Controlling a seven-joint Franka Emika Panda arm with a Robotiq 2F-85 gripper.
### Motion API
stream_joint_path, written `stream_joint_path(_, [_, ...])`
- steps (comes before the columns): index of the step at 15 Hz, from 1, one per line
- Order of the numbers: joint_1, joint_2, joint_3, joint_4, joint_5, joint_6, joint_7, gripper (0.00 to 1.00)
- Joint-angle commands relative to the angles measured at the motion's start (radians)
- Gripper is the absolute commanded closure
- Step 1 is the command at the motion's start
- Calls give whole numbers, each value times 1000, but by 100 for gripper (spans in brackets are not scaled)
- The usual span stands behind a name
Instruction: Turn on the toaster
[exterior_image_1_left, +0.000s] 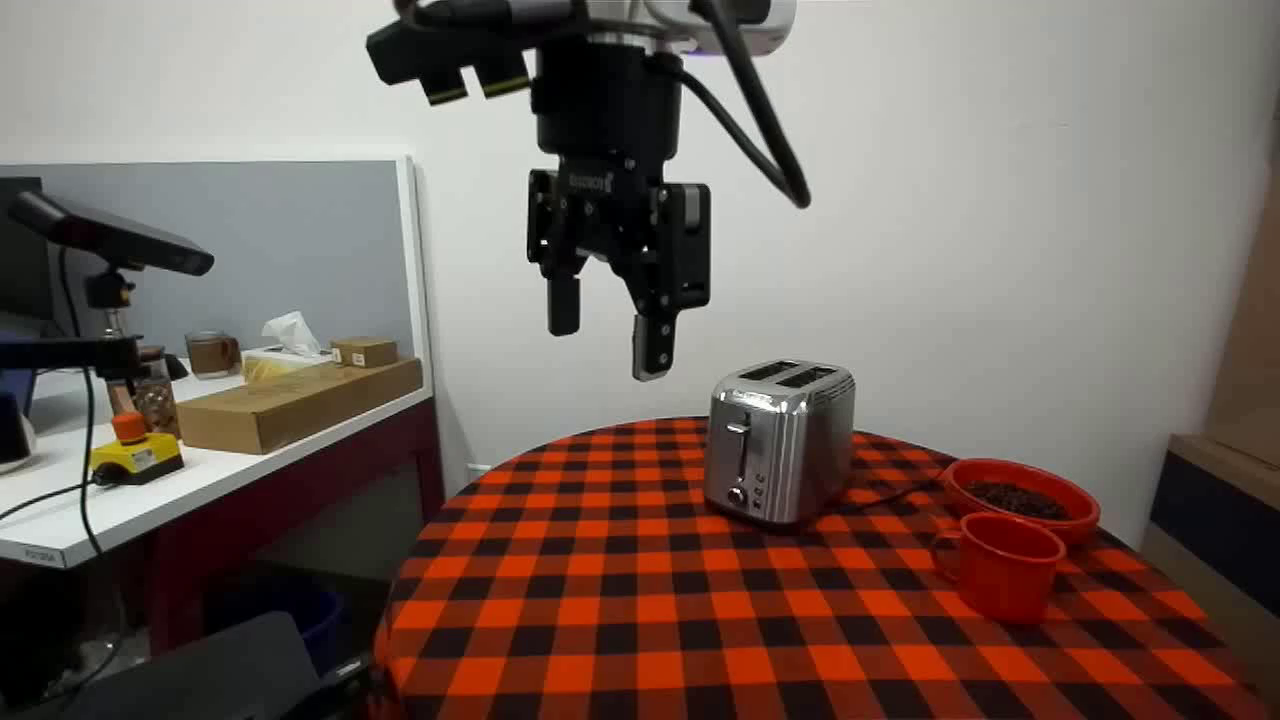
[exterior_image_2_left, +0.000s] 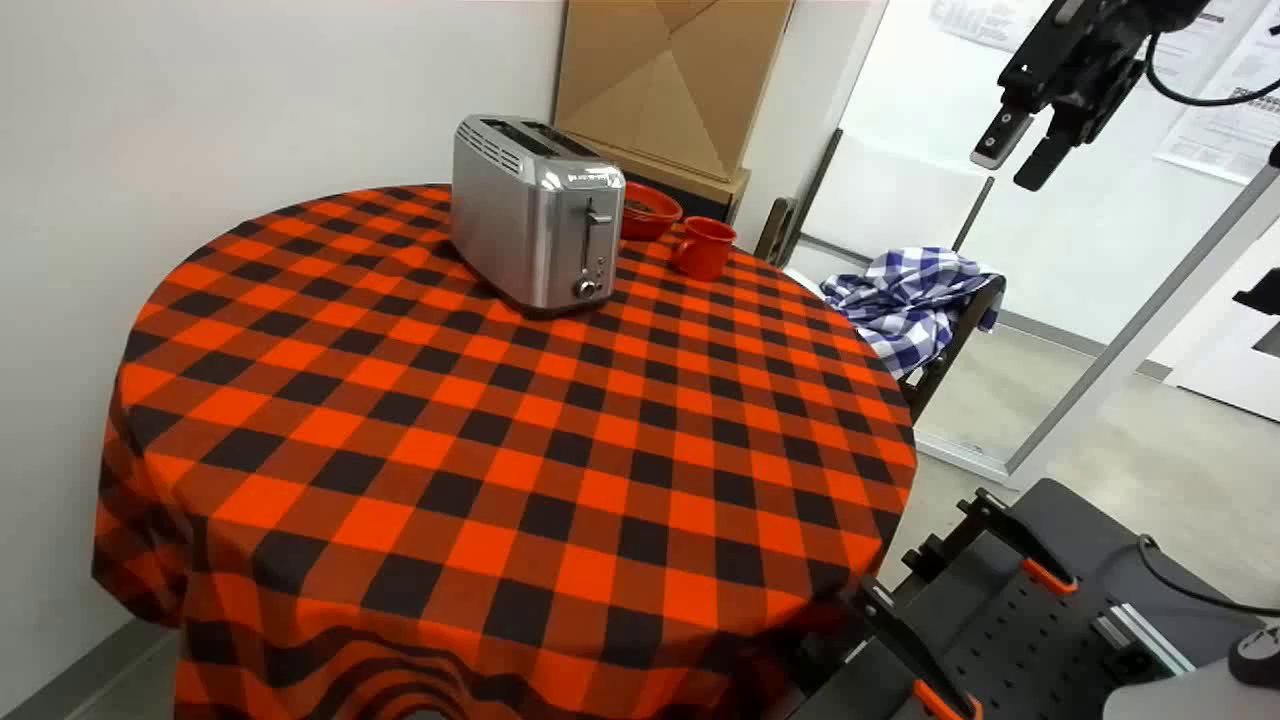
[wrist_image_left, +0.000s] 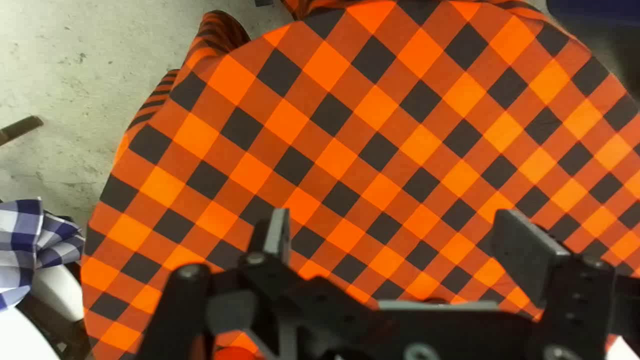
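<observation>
1. I see the toaster (exterior_image_1_left: 780, 445): shiny silver metal, rounded top edges, two dark slots (exterior_image_1_left: 768, 370).
2. I find it upright on the red-and-black checked tablecloth (exterior_image_1_left: 620, 590).
3. I see its lever (exterior_image_1_left: 738, 428) high in its track, above a round knob (exterior_image_1_left: 737, 496).

We see red and black checks on the tablecloth (exterior_image_2_left: 450, 400) and blue and white ones on the towel (exterior_image_2_left: 915, 300). Our toaster (exterior_image_1_left: 778, 450) is silver with dark slots (exterior_image_1_left: 808, 377); the mug (exterior_image_1_left: 1005, 575) and bowl (exterior_image_1_left: 1080, 525) are plain red. We note a black gripper (exterior_image_1_left: 608, 352), a brown carton (exterior_image_1_left: 310, 410) and a yellow switch (exterior_image_1_left: 147, 460) with an orange button (exterior_image_1_left: 129, 427).
</observation>
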Motion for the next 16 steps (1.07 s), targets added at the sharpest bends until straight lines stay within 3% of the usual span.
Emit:
stream_joint_path(1, [-7,1,7,2,5,-2,-4,0])
stream_joint_path(5, [22,77,30,60,-1,42,-16,0])
stream_joint_path(12, [87,358,110,288,-9,122,-13,0])
stream_joint_path(13, [91,407,121,330,-14,128,-10,4])
stream_joint_path(14, [93,451,133,372,-22,136,-7,22])
stream_joint_path(16, [96,535,155,449,-40,146,0,31])
